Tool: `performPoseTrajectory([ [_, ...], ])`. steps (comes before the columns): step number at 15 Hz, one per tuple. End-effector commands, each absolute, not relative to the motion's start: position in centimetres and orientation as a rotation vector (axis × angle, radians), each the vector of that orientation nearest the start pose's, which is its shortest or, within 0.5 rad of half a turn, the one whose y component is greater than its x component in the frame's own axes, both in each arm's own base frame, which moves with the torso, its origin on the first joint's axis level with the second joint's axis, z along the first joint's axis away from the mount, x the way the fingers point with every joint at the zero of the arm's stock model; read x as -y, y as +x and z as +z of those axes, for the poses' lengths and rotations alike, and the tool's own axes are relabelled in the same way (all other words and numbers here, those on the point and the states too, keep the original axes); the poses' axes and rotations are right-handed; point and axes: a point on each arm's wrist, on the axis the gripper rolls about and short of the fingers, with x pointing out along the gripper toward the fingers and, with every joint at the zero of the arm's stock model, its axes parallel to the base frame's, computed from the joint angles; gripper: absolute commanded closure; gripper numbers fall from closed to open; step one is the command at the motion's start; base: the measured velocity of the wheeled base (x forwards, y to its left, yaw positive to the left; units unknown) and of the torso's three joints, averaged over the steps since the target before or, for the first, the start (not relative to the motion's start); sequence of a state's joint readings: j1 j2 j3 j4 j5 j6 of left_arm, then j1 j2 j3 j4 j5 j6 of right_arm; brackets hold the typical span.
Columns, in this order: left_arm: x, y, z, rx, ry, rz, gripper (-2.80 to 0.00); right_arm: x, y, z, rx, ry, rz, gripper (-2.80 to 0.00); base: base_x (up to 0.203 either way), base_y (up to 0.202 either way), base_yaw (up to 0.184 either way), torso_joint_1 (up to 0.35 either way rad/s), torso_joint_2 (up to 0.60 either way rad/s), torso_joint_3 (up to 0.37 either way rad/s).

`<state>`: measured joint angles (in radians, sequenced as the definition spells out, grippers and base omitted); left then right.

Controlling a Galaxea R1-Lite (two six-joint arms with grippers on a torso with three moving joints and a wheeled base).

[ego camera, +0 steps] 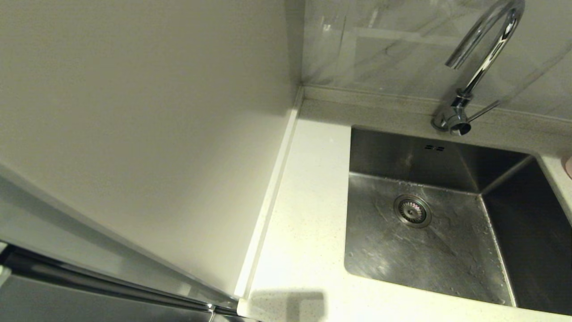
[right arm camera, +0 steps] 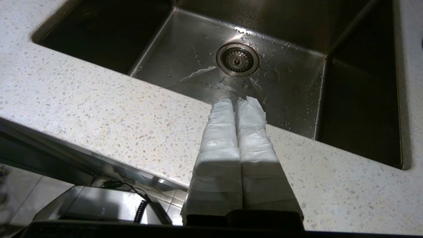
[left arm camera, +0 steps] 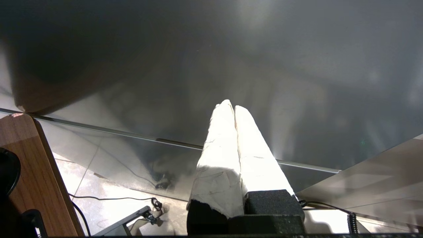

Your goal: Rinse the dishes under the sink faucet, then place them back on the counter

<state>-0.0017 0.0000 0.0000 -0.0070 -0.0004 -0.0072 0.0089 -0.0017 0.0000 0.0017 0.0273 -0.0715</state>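
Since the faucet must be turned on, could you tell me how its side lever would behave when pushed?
The lever looks a thin rigid rod, so it should pivot rather than bend. Its shine suggests it may be slippery. The faucet seems fixed at its base, so tipping is unlikely.

Off-white speckled counter (ego camera: 304, 214), steel-grey sink (ego camera: 447, 250), chrome faucet (ego camera: 480, 67).

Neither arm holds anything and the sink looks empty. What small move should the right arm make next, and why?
Probably raise the right gripper toward the counter to the sink's right; its jaws are shut, empty, at the near edge. Only a pink sliver shows there, perhaps a bowl.
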Motion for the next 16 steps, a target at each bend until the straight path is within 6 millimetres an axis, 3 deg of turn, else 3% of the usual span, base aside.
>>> performPoseTrajectory([
  [1, 0.00, -2.26, 7.54, 0.005, -0.008, -0.002, 0.00, -0.04, -2.28, 7.53, 0.000, -0.072, 0.037, 0.00, 0.000, 0.000, 0.000, 0.000, 0.00, 0.000],
  [16, 0.00, -2.26, 7.54, 0.005, -0.008, -0.002, 0.00, -0.03, -2.28, 7.53, -0.001, -0.049, 0.034, 0.00, 0.000, 0.000, 0.000, 0.000, 0.00, 0.000],
])
